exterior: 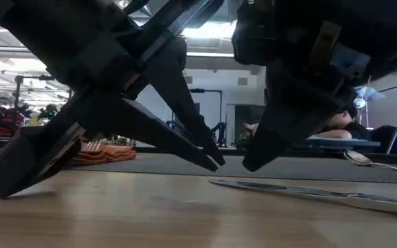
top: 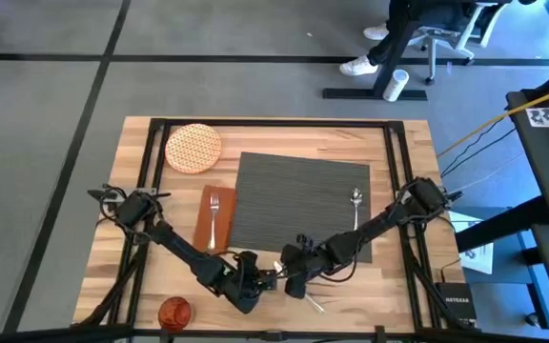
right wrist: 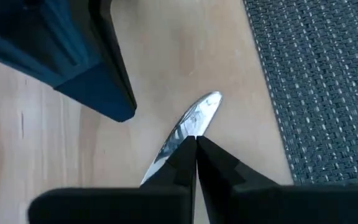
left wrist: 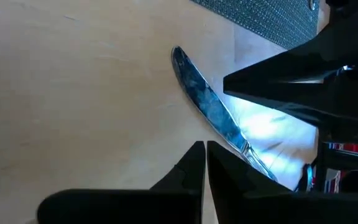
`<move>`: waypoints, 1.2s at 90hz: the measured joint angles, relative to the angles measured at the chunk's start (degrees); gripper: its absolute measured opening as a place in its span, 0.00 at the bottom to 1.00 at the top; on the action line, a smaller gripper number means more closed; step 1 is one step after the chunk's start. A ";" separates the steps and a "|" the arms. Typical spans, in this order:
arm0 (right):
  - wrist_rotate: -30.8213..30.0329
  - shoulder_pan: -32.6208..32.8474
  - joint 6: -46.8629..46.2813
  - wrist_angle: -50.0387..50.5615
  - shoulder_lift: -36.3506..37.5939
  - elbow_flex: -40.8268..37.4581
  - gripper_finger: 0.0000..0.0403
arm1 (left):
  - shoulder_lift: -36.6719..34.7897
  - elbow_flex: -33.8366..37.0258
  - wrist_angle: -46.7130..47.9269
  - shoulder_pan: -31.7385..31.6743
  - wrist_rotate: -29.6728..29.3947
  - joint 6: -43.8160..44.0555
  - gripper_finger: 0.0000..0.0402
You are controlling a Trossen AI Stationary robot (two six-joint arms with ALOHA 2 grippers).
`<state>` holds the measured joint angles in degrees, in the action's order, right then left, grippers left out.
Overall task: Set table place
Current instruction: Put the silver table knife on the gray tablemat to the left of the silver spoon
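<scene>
Cup (top: 174,311) sits at the near left corner of the table (top: 389,305), small and orange, well apart from everything else. Further back on the left, the round patterned plate (top: 193,149) lies on bare wood near the far edge, off the placemat (top: 298,205). Next along, the brown napkin (top: 213,218) lies just beside the mat's left edge with the fork (top: 213,217) on top of it. Now the action: the left gripper (left wrist: 205,148) is down at the near edge, fingertips pressed together and holding nothing, right beside the knife (left wrist: 213,112). That knife lies flat on the wood, just off the mat's near edge. The right gripper (right wrist: 196,142) comes in opposite, tips closed tight too and poised over the blade; whether they touch the blade cannot be told. Over on the right, the spoon (top: 355,208) rests on the mat near its right edge.
</scene>
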<state>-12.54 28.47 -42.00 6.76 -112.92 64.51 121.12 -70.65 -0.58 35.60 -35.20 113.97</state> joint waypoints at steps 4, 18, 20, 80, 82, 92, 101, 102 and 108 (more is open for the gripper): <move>0.69 0.00 -0.02 -0.62 -0.39 0.02 0.00 | 0.00 0.00 -0.04 -0.05 -0.08 -0.26 0.00; 1.66 0.00 -0.05 -1.33 -1.57 0.09 0.00 | 0.00 0.00 -0.10 -0.07 -0.91 -1.78 0.00; 1.83 0.00 -0.07 -1.21 -1.57 0.09 0.00 | 0.00 0.08 -0.17 -0.05 -1.08 -1.98 0.00; 3.15 -0.02 -0.97 -3.36 -1.58 -1.31 0.00 | -0.37 9.84 -14.16 2.83 -6.68 8.00 0.00; 3.15 -0.04 -1.06 -3.37 -1.59 -1.33 0.00 | -0.39 9.84 -14.08 2.60 -5.99 7.87 0.00; 3.38 -0.11 -1.11 -3.45 -1.62 -1.33 0.00 | -0.51 9.77 -13.46 1.25 -2.81 8.13 0.01; 3.75 -0.11 -1.25 -3.54 -1.62 -1.33 0.00 | -0.55 9.77 -13.29 0.41 -0.21 7.73 0.04; 3.78 -0.11 -1.25 -3.56 -1.62 -1.33 0.00 | -0.56 9.76 -13.26 0.33 0.11 7.74 0.05; 4.04 -0.11 -1.25 -3.70 -1.66 -1.36 0.00 | -0.61 9.75 -13.09 0.04 1.80 7.69 0.08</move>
<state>-8.50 28.36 -43.24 3.07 -114.59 63.16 120.51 -60.90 -13.67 35.64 -33.40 121.66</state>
